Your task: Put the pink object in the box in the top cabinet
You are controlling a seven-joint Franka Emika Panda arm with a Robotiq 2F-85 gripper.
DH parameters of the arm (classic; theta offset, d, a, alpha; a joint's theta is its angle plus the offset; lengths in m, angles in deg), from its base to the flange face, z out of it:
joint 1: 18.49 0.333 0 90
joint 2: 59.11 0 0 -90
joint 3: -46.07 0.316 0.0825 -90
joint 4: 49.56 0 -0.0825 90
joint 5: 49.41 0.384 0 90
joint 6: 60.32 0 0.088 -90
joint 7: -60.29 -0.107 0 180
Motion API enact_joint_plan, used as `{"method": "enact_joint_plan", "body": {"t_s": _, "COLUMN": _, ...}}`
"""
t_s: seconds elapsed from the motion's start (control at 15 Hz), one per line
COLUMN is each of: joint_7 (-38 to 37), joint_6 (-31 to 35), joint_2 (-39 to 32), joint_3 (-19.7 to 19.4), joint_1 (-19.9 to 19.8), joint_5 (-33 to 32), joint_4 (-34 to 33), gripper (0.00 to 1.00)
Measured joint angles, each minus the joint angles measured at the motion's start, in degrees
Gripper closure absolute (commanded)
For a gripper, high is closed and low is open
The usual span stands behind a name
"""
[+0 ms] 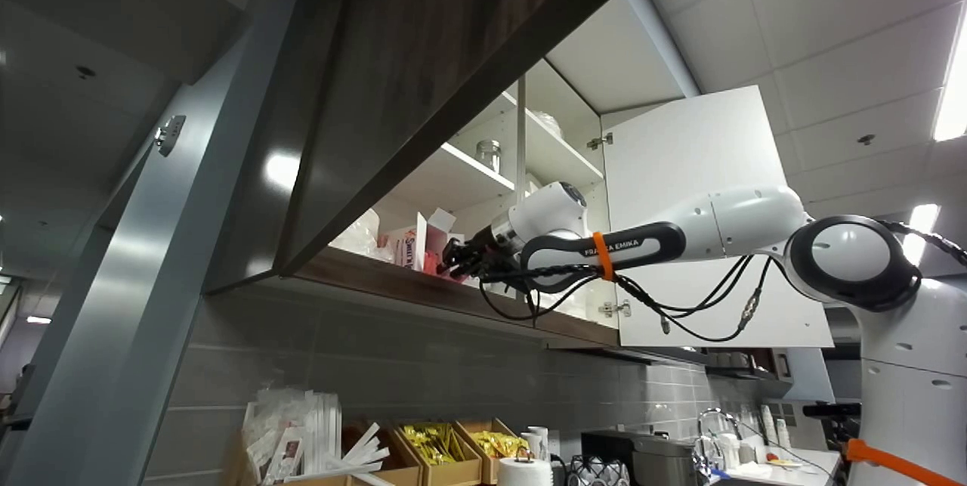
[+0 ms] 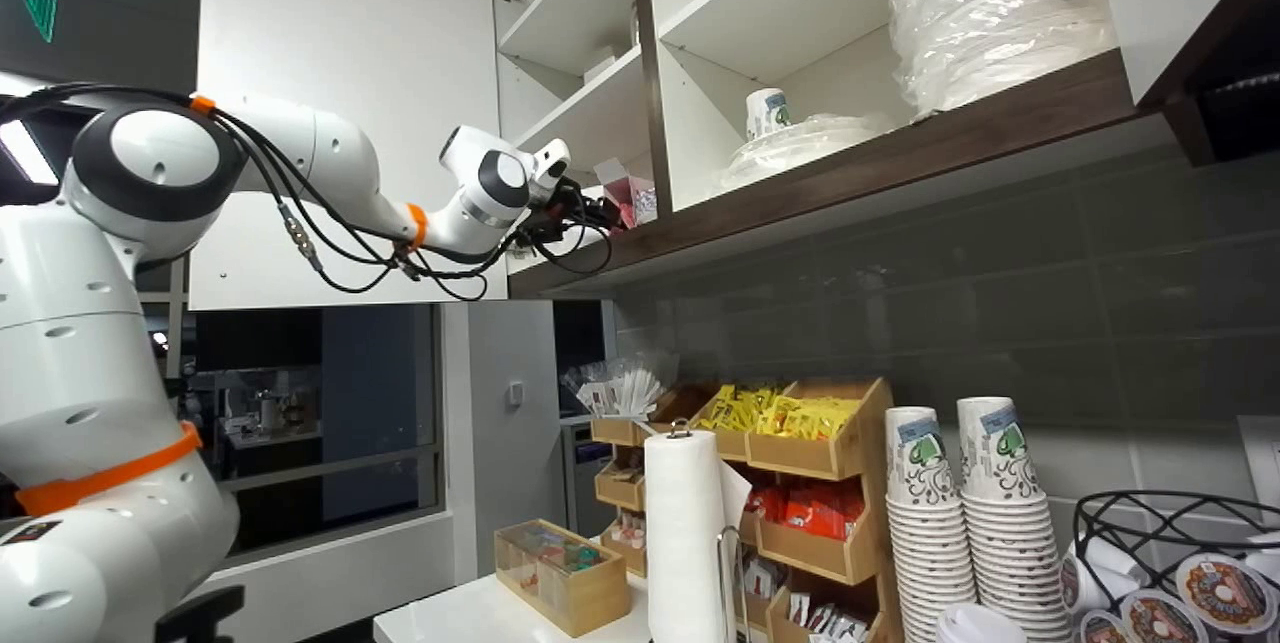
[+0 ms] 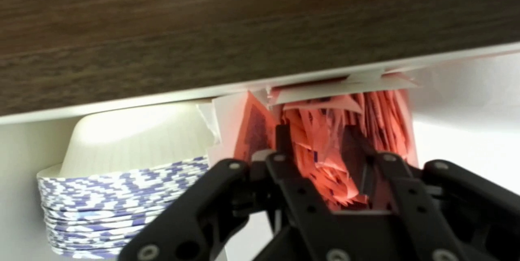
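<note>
The top cabinet has a dark brown door and white shelves inside; its brown front edge crosses the top of the wrist view. On its bottom shelf stands an open white and pink box, also visible at the cabinet's front edge in an exterior view. The box holds many pink packets; I cannot tell which one is the pink object. My gripper is at the box mouth, its fingers apart with pink packets showing between them. In both exterior views the gripper reaches into the cabinet.
A stack of patterned paper bowls stands beside the box. A glass jar is on the shelf above. An open white door is beside the arm. Below are packet bins, cups and a paper towel roll.
</note>
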Motion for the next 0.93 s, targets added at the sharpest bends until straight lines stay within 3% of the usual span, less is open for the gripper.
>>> {"method": "enact_joint_plan", "body": {"t_s": 0.47, "joint_7": 0.7, "joint_6": 0.0, "joint_2": 2.1, "joint_3": -2.2, "joint_1": 2.1, "joint_5": 0.2, "joint_4": 2.3, "gripper": 0.77}}
{"method": "enact_joint_plan", "body": {"t_s": 0.93, "joint_7": 1.2, "joint_6": 0.0, "joint_2": 4.1, "joint_3": -4.8, "joint_1": 5.0, "joint_5": 0.6, "joint_4": 4.3, "gripper": 0.73}}
